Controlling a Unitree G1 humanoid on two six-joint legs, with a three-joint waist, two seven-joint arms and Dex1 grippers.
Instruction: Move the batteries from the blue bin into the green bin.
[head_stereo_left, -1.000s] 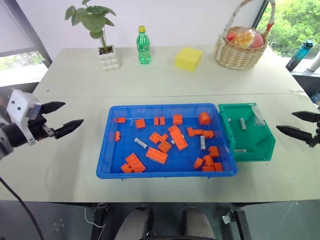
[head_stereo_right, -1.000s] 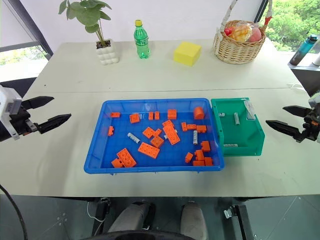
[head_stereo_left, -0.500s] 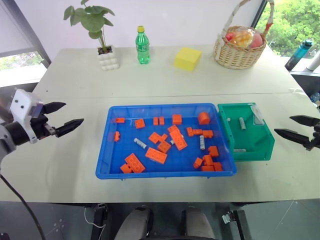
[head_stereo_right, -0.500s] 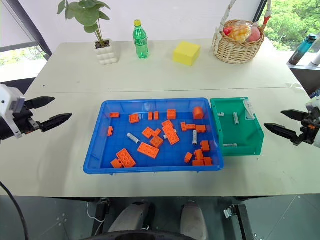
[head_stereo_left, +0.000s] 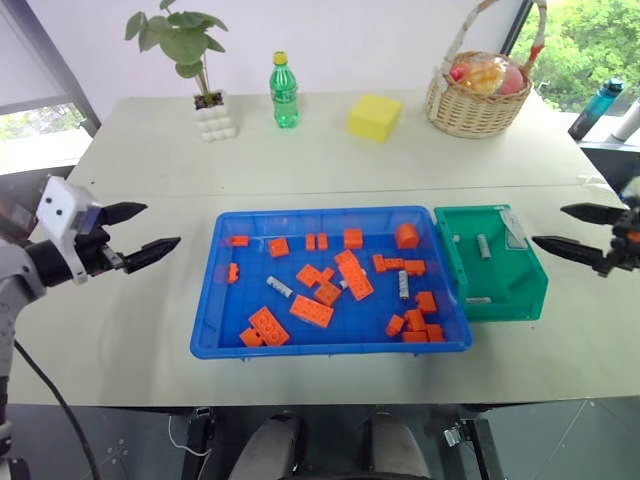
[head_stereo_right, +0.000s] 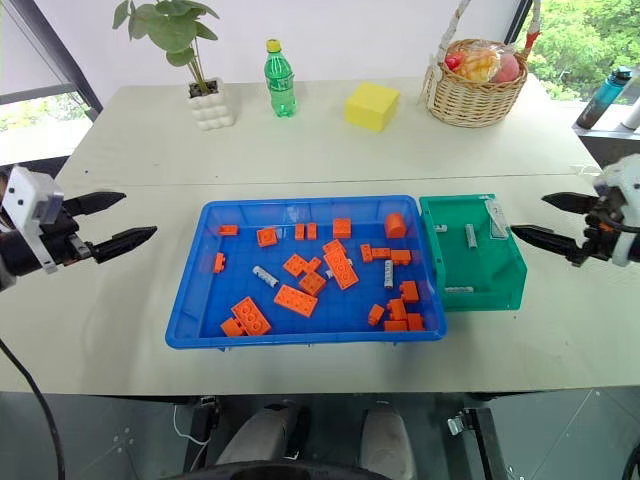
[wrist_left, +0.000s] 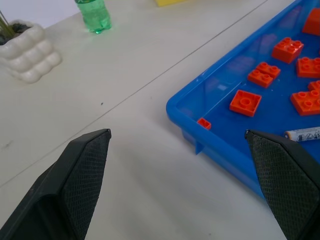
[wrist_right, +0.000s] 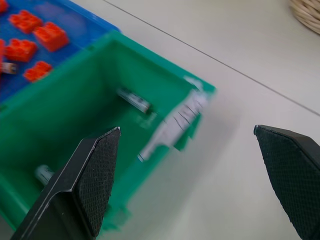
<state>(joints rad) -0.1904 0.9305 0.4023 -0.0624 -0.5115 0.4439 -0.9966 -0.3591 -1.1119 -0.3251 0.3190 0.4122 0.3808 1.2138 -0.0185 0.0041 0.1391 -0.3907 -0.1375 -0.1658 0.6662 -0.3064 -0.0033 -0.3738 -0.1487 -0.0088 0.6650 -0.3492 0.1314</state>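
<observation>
Three batteries lie loose on the floor of the blue bin (head_stereo_left: 214, 300): one battery (head_stereo_left: 281, 287) left of the middle, lying at a slant among orange bricks (head_stereo_left: 312, 311), a second partly hidden among the middle bricks, and a third battery (head_stereo_left: 404, 285) nearer the right wall, lying roughly front to back with bricks touching or just beside it. The green bin (head_stereo_left: 520, 300) stands against the blue bin's right wall and already holds three batteries (head_stereo_left: 484, 246). The left gripper (head_stereo_left: 138, 233) hangs over the bare worktop (head_stereo_left: 120, 330) left of the blue bin, its jaws wide apart and empty; the right gripper (head_stereo_left: 572, 230) hangs to the right of the green bin, its jaws spread just as wide, with nothing between them. As for handling, the batteries look like small rigid metal cylinders, probably dense for their size yet light enough for the jaws, with smooth skins that are likely to slip and roll if nudged from the side. The safest hold seems to be across the round body at mid-length, the jaws coming down on either side of the long axis so the cylinder cannot squirt out endwise. The right-hand battery has bricks crowded close, so there the jaws would need to drop into narrow gaps; the left one has freer space around it.
</observation>
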